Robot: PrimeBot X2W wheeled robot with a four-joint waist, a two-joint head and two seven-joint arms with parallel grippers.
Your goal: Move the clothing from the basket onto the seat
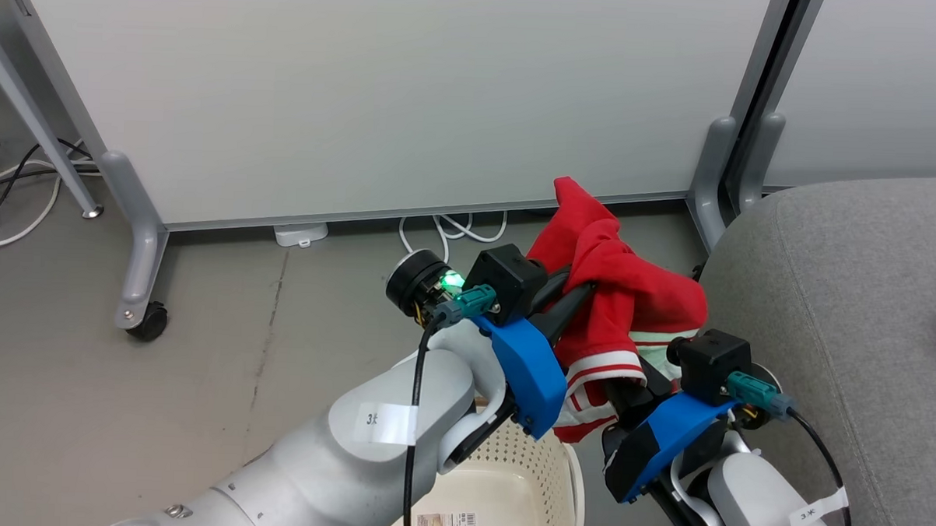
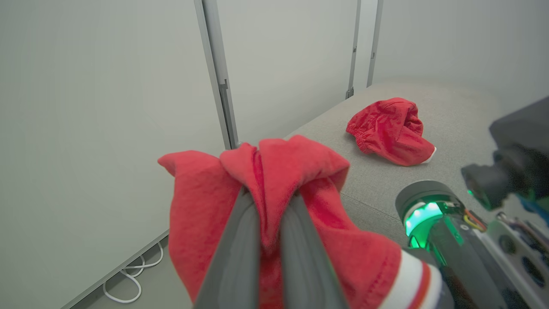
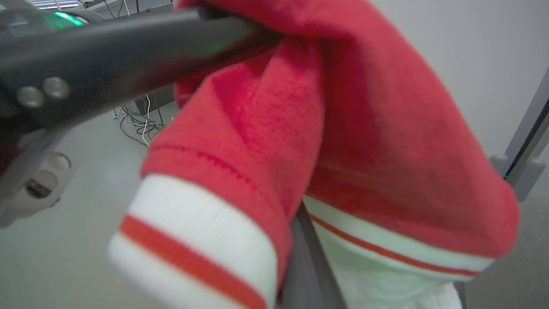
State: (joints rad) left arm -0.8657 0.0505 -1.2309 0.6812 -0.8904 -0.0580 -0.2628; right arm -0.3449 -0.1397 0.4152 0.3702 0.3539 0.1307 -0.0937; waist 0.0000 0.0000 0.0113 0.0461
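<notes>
- The red garment (image 1: pixel 630 300) hangs bunched over the half-cropped basket (image 1: pixel 507 467), beside the seat (image 1: pixel 848 307), with my left tool (image 2: pixel 271 195) pinching its top fold.
- My right tool (image 1: pixel 635 389) is pressed together, its tips buried under the striped hem.
- A second red garment (image 2: pixel 390 128) lies on the seat.

We take this for a lab or test bay. Pale partition panels (image 1: pixel 380 96) stand on castered feet (image 1: pixel 145 314) over bare grey floor (image 1: pixel 199 394), cables (image 1: pixel 453 230) trailing beneath.

Head camera high, facing down past both arms; wrist cameras close in; all share red garment (image 1: pixel 630 300).
</notes>
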